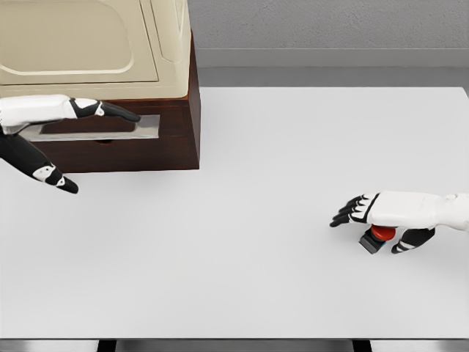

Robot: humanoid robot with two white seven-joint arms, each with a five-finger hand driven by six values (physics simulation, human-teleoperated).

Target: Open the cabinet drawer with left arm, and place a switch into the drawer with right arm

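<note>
Head view, nearest first: the right hand (381,220) lies low on the white table (242,242), palm over the switch (378,236), a dark block with a red button. Its fingers are extended forward and the thumb is curled beside the block; no firm grip is evident, though the palm hides the contact. Farther back at left, the left hand (73,139) is spread, one finger reaching across the metal handle (110,128) of the drawer (139,150) and another hanging below, holding nothing. The dark wood cabinet (192,117) appears closed. Neither opening nor placing seems complete; both remain.
</note>
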